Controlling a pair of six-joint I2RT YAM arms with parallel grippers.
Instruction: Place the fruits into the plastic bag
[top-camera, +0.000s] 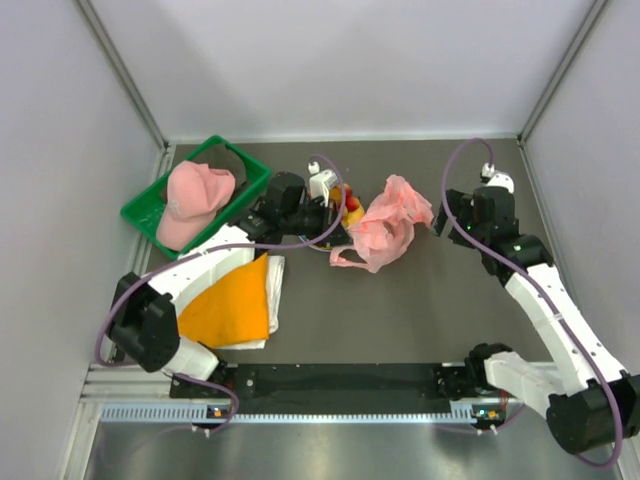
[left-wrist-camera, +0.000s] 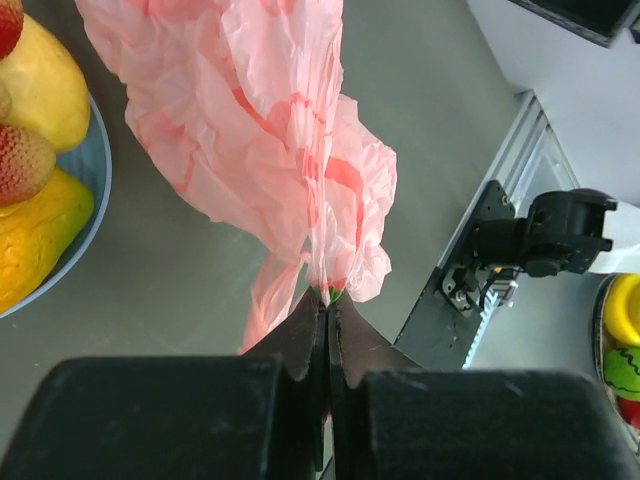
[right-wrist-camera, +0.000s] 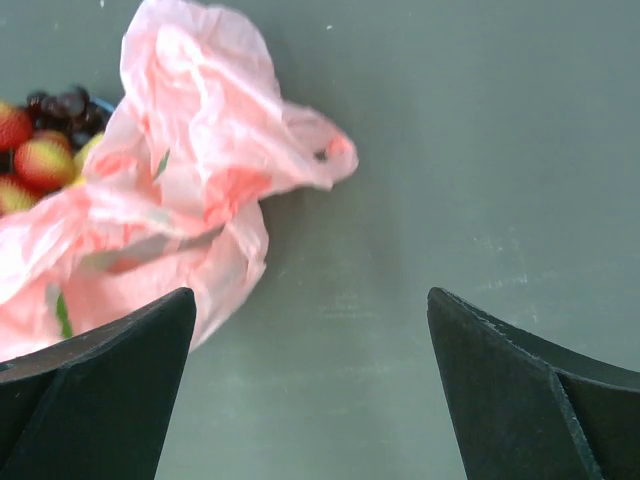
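Plastic bag (top-camera: 385, 225) hung crumpled above the bench (top-camera: 450, 300) beside the plate (left-wrist-camera: 100, 190) of fruits (left-wrist-camera: 35, 75). My left gripper (left-wrist-camera: 327, 300) was pinched shut on one fold, which I judged was to lift the mouth. My right gripper (right-wrist-camera: 310, 295) hovered nearby, fully spread and empty.

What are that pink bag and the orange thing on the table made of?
The pink bag looks like thin plastic film: translucent, crinkled, slightly glossy. The orange thing seems to be cloth, matte and folded flat, though the overhead view shows no weave.
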